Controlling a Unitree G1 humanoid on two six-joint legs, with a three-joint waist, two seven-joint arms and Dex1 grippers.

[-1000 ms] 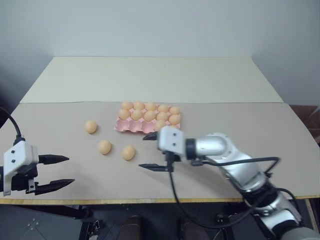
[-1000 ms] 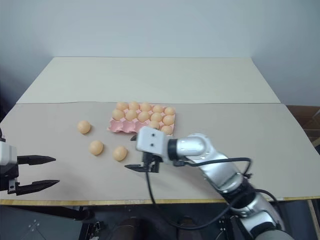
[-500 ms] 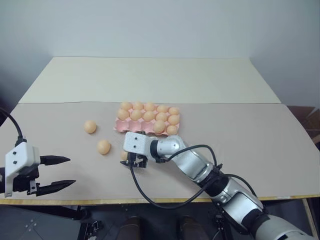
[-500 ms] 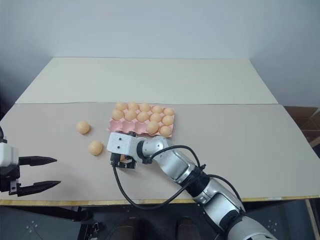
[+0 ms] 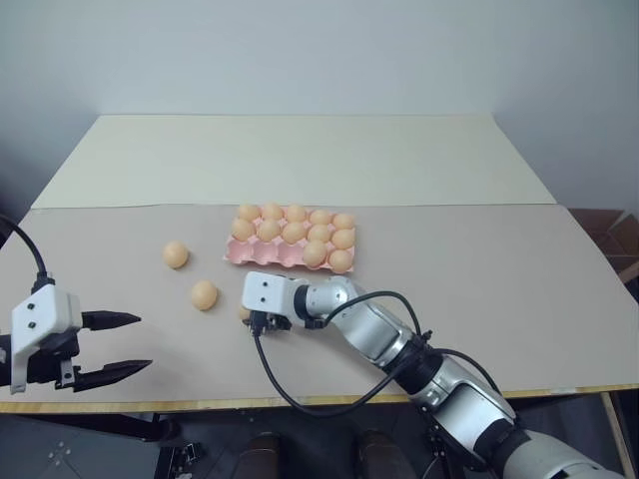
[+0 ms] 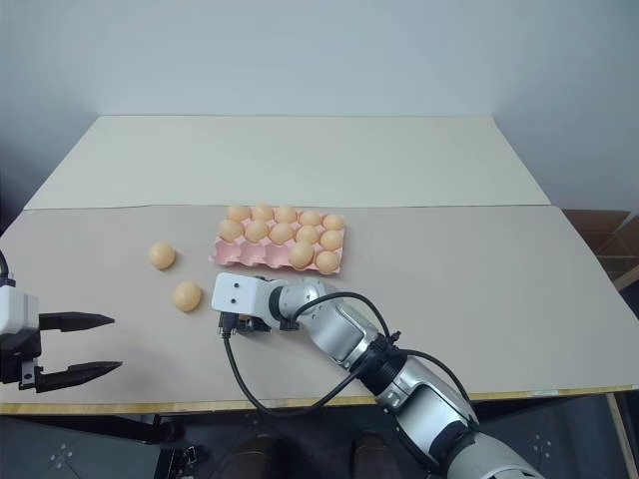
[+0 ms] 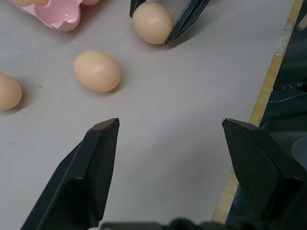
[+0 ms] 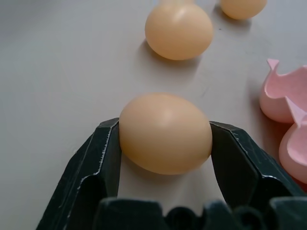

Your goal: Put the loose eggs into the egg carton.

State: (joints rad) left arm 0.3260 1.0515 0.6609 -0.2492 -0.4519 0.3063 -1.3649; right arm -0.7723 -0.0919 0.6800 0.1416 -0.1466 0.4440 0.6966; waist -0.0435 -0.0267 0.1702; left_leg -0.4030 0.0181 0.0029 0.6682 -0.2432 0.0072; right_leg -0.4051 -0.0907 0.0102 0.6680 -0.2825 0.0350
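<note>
The pink egg carton (image 5: 262, 253) lies mid-table with eggs in its back rows and empty cups along its near edge. Two loose eggs rest on the table to its left, one farther back (image 5: 176, 254) and one nearer (image 5: 204, 294). A third loose egg (image 8: 165, 139) sits on the table just in front of the carton's near left corner, and my right gripper (image 5: 252, 319) is shut on it, a finger (image 8: 98, 158) pressed against each side. My left gripper (image 5: 140, 342) hangs open and empty at the table's front left edge, well clear of the eggs.
The table's front edge (image 5: 300, 401) runs just below both grippers. A black cable (image 5: 290, 394) loops from my right wrist over that edge. A paler board (image 5: 300, 160) covers the back half of the table.
My right gripper has moved left and down to the egg nearest the carton and shut on it. The left gripper has stayed put.
</note>
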